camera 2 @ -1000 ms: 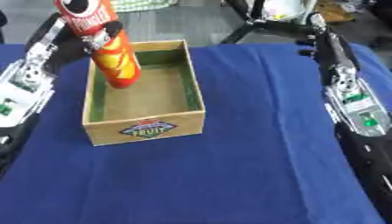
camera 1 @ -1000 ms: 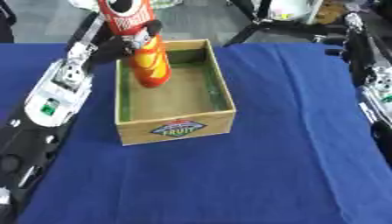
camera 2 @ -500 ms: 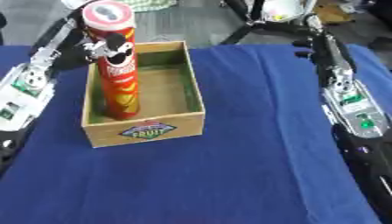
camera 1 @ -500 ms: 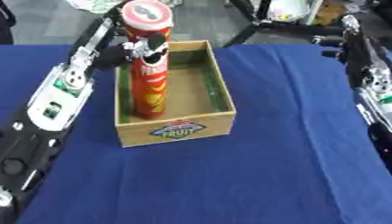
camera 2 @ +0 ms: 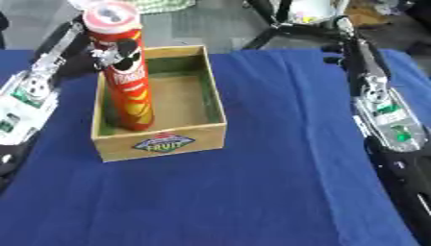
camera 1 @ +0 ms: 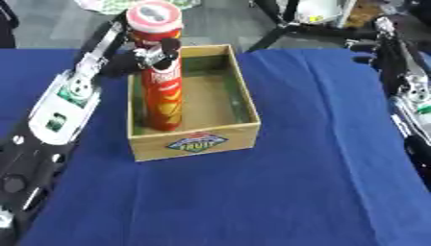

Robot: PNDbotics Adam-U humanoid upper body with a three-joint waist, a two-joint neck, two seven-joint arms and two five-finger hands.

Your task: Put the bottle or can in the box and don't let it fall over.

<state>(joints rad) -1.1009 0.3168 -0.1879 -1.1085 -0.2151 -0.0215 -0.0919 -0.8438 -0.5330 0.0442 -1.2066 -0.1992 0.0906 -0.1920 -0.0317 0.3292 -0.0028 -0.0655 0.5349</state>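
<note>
A tall red chip can [camera 1: 162,81] with a white lid stands upright inside the wooden box [camera 1: 195,142], at its near left corner. My left hand [camera 1: 150,54] is curled round the can's upper part, the arm coming in from the left. The box has a fruit label on its front wall. My right hand [camera 2: 336,45] sits at the far right of the table, well away from the box, and its fingers are hard to make out.
A blue cloth [camera 1: 252,202] covers the table. Black stands and other gear [camera 2: 290,19] rise beyond the far edge. My right forearm [camera 2: 383,115] lies along the right side.
The can has come down from a tilted, raised pose to stand upright on the box floor, still in my left hand. The right arm has stayed put.
</note>
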